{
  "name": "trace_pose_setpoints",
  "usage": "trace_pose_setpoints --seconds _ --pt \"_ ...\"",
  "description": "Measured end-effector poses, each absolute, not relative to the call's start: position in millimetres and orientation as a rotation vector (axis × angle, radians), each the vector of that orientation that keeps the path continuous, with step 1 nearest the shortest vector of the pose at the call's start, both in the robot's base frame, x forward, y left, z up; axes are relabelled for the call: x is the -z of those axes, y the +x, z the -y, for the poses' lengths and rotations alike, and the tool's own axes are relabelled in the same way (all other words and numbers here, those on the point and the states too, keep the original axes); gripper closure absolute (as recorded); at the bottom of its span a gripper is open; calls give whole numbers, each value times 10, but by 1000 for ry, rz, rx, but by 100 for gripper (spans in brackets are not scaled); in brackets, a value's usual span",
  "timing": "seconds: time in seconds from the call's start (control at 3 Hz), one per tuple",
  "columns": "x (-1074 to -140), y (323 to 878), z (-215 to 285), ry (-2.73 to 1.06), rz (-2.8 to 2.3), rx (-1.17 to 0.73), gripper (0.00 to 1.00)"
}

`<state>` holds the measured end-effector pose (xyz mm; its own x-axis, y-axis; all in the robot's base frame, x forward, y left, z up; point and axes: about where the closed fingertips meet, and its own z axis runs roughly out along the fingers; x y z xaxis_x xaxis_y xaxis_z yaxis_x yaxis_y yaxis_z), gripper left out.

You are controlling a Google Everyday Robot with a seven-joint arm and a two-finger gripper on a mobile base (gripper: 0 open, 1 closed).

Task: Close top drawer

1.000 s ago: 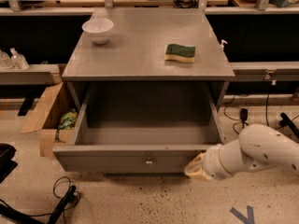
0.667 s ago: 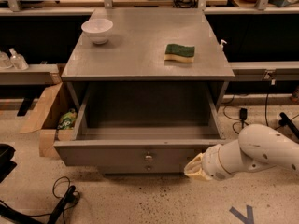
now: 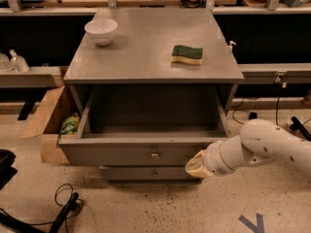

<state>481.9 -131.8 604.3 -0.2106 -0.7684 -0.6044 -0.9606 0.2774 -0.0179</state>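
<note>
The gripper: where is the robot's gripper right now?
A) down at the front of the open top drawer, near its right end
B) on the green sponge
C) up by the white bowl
A: the gripper is low at the front panel of the top drawer, to the right of the knob. It is far below the bowl and the sponge on the cabinet top.

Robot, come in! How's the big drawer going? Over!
Gripper at top drawer front, right end. Drawer open, pulled well out. Bowl and sponge on the top, not in the way.
</note>
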Motion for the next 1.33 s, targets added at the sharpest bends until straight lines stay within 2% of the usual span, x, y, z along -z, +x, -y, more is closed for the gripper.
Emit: trace_pose_setpoints --seconds 0.33,1.0,1.33 --pt "-6034 4813 1300 -1553 -2046 -505 46" --pt "-6020 4804 1275 -1559 -2044 -511 0" --pt "-6020 4804 1274 -1559 -2044 -511 0"
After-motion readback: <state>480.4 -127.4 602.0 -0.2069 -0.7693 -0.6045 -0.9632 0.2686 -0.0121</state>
